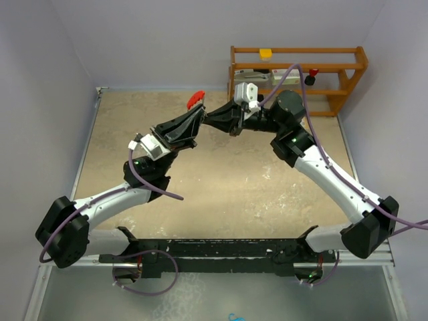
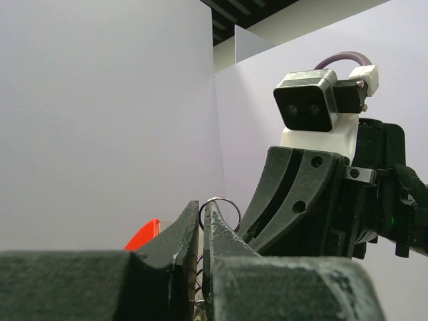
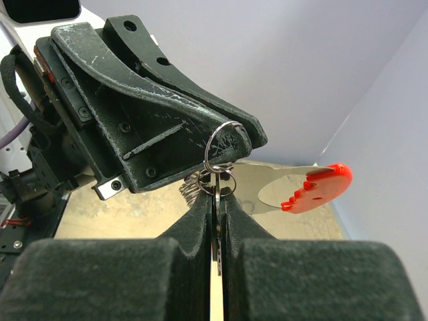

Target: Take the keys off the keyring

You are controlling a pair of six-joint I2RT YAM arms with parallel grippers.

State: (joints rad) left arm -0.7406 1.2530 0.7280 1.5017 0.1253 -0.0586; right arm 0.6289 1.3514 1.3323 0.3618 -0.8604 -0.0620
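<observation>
Both grippers meet tip to tip in the air above the table. My left gripper [image 1: 198,121] [image 2: 200,214] is shut on the keyring's silvery coiled part [image 2: 194,275]. A thin wire ring [image 2: 227,202] sticks up past its fingertips, and the red crescent [image 1: 195,99] [image 2: 144,235] [image 3: 319,189] juts out beyond it. My right gripper [image 1: 210,121] [image 3: 217,195] is shut on a thin silver key [image 3: 217,224], seen edge-on, which hangs from the wire ring [image 3: 221,150]. The left gripper's black fingers [image 3: 160,114] fill the upper left of the right wrist view.
A wooden shelf [image 1: 297,73] stands at the back right with a yellow item [image 1: 266,53] and a red item [image 1: 311,75] on it. The tan table surface [image 1: 234,194] lies below the arms, with purple walls on three sides.
</observation>
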